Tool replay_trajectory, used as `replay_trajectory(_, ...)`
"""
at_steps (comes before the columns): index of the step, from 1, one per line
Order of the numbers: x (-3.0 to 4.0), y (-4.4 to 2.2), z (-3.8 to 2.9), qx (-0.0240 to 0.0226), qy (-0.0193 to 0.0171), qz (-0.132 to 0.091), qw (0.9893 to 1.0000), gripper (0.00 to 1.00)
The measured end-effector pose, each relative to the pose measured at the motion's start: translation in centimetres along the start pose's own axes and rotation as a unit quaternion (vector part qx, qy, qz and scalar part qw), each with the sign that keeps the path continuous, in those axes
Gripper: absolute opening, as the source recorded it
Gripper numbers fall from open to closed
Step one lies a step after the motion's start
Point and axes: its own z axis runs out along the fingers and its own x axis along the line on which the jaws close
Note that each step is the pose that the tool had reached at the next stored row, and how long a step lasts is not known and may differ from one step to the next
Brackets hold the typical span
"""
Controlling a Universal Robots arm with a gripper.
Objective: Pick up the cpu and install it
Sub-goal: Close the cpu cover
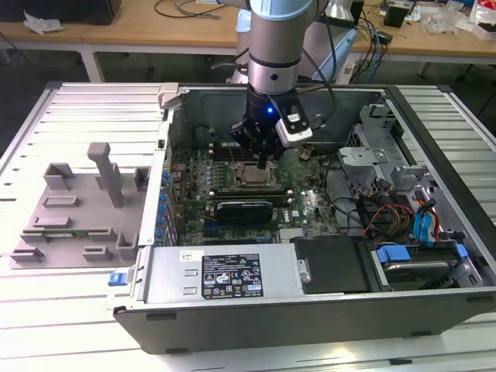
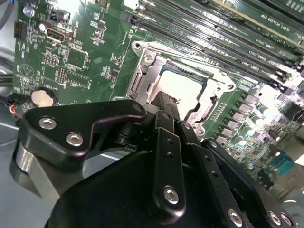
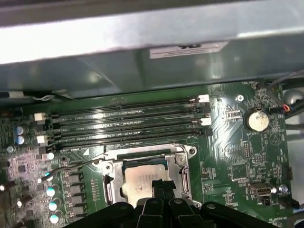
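Observation:
The cpu (image 3: 142, 176) is a flat silver square lying inside the open metal socket frame (image 3: 109, 176) on the green motherboard. It also shows in the second wrist view as the cpu (image 2: 190, 88) and in the exterior view as the cpu (image 1: 249, 175). My gripper (image 1: 263, 159) hangs inside the open computer case, right over the socket. Its black fingertips (image 3: 161, 184) are together at one edge of the chip's top, with nothing between them. In the second wrist view the gripper (image 2: 164, 102) hides part of the chip.
Memory slots (image 3: 123, 124) run alongside the socket, and a coin cell (image 3: 255, 119) sits on the board. A black card (image 1: 244, 208), the power supply (image 1: 225, 275) and a drive cage (image 1: 380, 155) crowd the case. A grey fixture (image 1: 77, 201) lies at the exterior view's left.

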Motion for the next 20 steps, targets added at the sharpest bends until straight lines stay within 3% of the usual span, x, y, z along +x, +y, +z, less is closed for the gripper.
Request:
replay_trajectory(2, 0.00, 0.01, 0.00, 0.0001, -0.0003, -0.020, 0.9998, 0.11)
replay_trajectory(7, 0.00, 0.02, 0.00, 0.0001, -0.0007, -0.041, 0.9991, 0.11)
replay_trajectory(15, 0.02, 0.02, 0.03, 0.0001, -0.0007, -0.042, 0.9991, 0.11)
replay_trajectory(20, 0.28, -0.37, 0.18, 0.0000, -0.0008, -0.042, 0.9991, 0.11)
